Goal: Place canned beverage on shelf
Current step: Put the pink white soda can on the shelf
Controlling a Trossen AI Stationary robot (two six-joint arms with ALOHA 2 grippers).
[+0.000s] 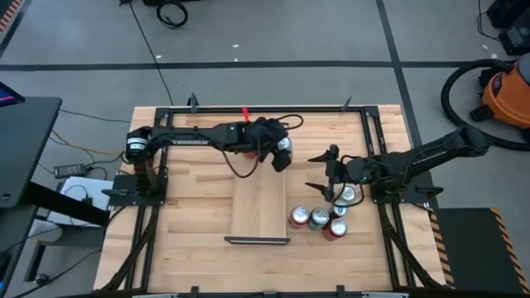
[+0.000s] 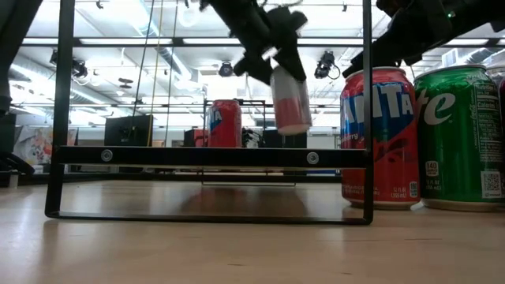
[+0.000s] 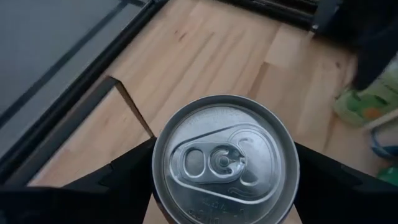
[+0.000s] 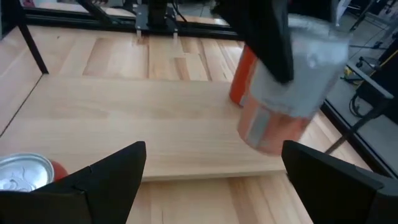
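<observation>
My left gripper (image 1: 280, 154) is shut on a pale can with an orange-red lower part (image 2: 290, 99), which is in the air over the far right part of the shelf (image 1: 258, 203), a light-wood plank with black end frames (image 2: 209, 158). The can's silver top (image 3: 225, 158) shows at the lower middle of the left wrist view. A red can (image 2: 225, 124) stands on its base at the shelf's far end. My right gripper (image 1: 325, 175) is open and empty, right of the shelf and over a group of cans (image 1: 321, 217). My left gripper pinches the can's side wall near its top end (image 3: 158, 177) between its two fingers (image 3: 127, 171), one on each side. The fingers come from above, slanting down. The can hangs tilted below them (image 2: 293, 118), clear of the shelf.
Several cans stand on the tabletop right of the shelf's near end, among them a red one (image 2: 380, 138) and a green one (image 2: 459, 138). One can top (image 4: 22, 171) shows by my right gripper. Black rails (image 1: 377, 149) frame the table.
</observation>
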